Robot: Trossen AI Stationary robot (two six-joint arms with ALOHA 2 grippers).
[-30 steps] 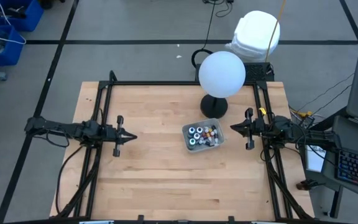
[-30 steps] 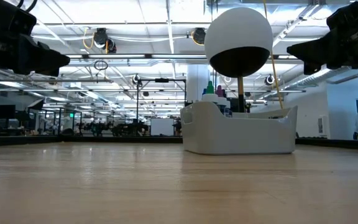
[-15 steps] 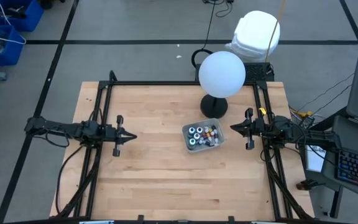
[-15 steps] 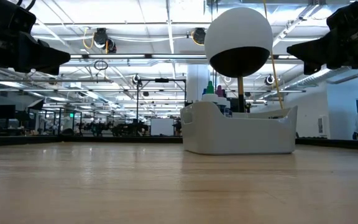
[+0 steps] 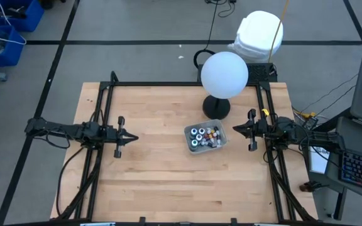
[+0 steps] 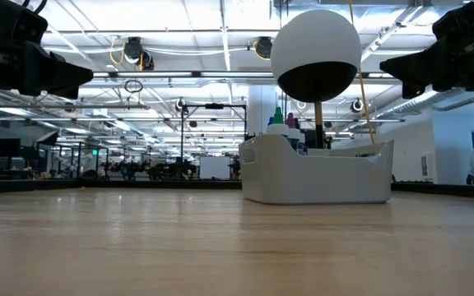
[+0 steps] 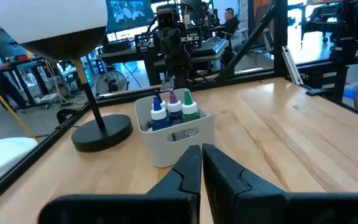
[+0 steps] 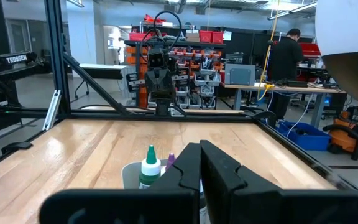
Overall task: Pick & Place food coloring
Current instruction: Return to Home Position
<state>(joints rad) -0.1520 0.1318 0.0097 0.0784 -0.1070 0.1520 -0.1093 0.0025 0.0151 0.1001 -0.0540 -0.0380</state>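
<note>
Several small food coloring bottles (image 5: 206,136) with white, blue, purple and green caps (image 7: 173,109) stand upright inside a clear grey tray (image 5: 190,142) near the middle of the wooden table. My left gripper (image 5: 134,137) hovers shut over the table's left side, pointing level toward the tray. My right gripper (image 5: 235,128) hovers shut just right of the tray, pointing level at it. Neither one reaches the tray or the bottles. In the right wrist view a white-capped bottle (image 8: 150,167) shows just beyond the fingers.
A lamp with a white globe (image 5: 224,74) on a dark round base (image 5: 216,107) stands just behind the tray. Black frame rails (image 5: 105,100) run along the table's left, right and far edges. Bare wood (image 5: 168,182) lies in front of the tray.
</note>
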